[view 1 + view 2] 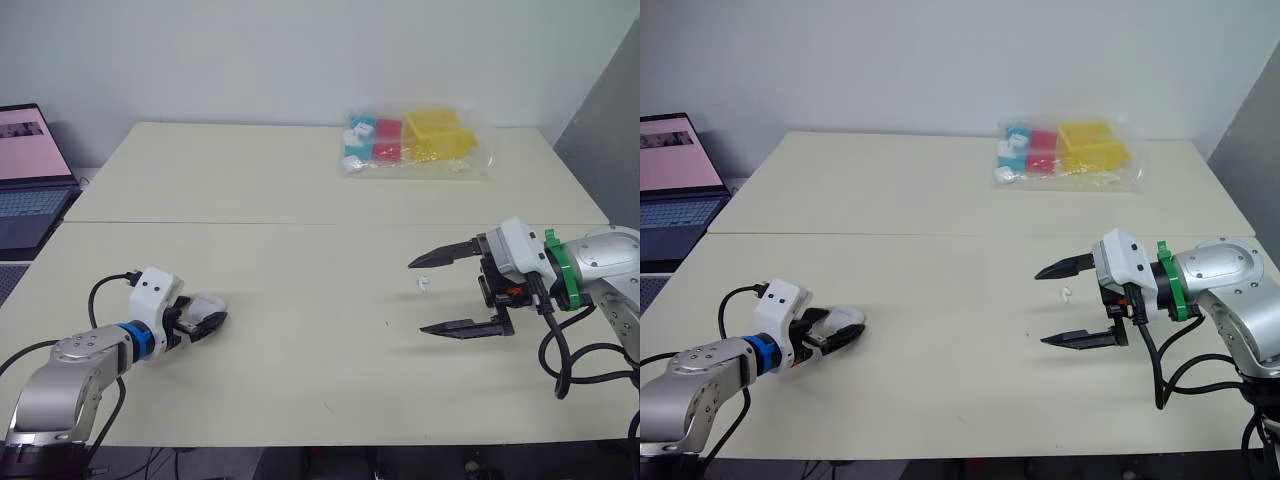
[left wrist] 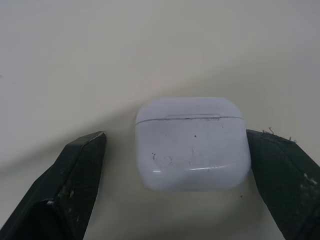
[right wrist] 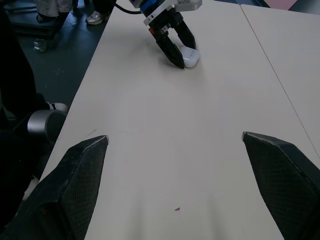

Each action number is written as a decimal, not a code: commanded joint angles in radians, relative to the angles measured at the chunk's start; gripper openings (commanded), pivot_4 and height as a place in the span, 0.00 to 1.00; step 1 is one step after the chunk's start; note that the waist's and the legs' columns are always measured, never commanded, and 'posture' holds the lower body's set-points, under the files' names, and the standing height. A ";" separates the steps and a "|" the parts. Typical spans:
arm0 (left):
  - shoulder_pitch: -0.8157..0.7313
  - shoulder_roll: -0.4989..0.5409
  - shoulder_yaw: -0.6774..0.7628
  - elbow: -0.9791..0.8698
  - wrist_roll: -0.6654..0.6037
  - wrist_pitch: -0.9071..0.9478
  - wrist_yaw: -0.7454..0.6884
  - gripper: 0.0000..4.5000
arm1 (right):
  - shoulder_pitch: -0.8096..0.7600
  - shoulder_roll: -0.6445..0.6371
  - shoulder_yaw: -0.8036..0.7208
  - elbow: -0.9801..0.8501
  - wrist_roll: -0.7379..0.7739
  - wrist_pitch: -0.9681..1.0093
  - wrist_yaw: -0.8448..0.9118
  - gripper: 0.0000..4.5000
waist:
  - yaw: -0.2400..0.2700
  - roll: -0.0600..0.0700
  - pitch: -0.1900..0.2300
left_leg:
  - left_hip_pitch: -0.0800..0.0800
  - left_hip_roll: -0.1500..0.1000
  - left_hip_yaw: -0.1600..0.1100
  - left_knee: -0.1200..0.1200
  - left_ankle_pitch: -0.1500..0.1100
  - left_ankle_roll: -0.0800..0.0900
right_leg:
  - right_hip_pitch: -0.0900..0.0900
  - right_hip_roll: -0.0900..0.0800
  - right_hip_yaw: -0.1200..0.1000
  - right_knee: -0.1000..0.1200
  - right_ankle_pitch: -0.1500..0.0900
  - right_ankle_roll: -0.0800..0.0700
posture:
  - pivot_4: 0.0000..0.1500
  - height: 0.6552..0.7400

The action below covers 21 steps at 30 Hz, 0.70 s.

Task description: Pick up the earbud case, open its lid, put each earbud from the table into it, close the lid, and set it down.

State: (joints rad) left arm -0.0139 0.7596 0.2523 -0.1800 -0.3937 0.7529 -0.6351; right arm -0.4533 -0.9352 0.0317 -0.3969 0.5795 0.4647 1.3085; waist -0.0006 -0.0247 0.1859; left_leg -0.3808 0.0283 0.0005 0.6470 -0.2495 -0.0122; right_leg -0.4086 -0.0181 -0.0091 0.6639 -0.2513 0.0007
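Pick-up step. Left gripper (image 1: pixel 205 318) fingers straddle earbud case (image 2: pixel 192 145) on surface (image 1: pixel 300 380), narrow gap, not clamped. Next: close, lift. Right gripper (image 1: pixel 416 297) fingers wide, near earbud (image 1: pixel 424 284).

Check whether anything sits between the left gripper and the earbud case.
Nothing visible does. The earbud case lies on the table, lid shut, between the open fingers of the left gripper. One finger is right at its side; the other stands off, with bare table in the gap.
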 commanded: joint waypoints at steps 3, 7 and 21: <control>-0.023 0.026 -0.028 0.015 0.007 0.033 -0.027 1.00 | -0.018 0.000 -0.015 -0.016 0.000 -0.020 0.009 1.00 | 0.001 0.000 0.000 | 0.000 0.000 0.000 0.000 0.000 0.000 | 0.000 0.000 0.000 0.000 0.000 0.000 | 1.00 1.00; -0.031 0.029 -0.045 0.010 0.010 0.050 -0.031 1.00 | -0.016 -0.001 -0.018 -0.019 0.000 -0.020 0.008 1.00 | 0.001 0.000 0.000 | 0.000 0.000 0.000 0.000 0.000 0.000 | 0.000 0.000 0.000 0.000 0.000 0.000 | 1.00 1.00; 0.052 0.085 -0.073 -0.055 -0.002 0.040 -0.136 0.62 | -0.027 -0.001 -0.021 -0.019 -0.005 -0.019 -0.002 1.00 | -0.002 0.000 0.000 | 0.000 0.000 0.001 -0.001 0.000 0.000 | 0.000 0.000 0.001 -0.001 0.000 0.000 | 1.00 1.00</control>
State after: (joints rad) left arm 0.0126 0.8436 0.2221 -0.2148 -0.3769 0.7904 -0.7253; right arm -0.4581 -0.9342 0.0319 -0.3971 0.5709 0.4642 1.3066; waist -0.0029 -0.0242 0.1858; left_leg -0.3808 0.0282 0.0019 0.6460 -0.2496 -0.0123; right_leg -0.4088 -0.0184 -0.0079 0.6625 -0.2515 0.0007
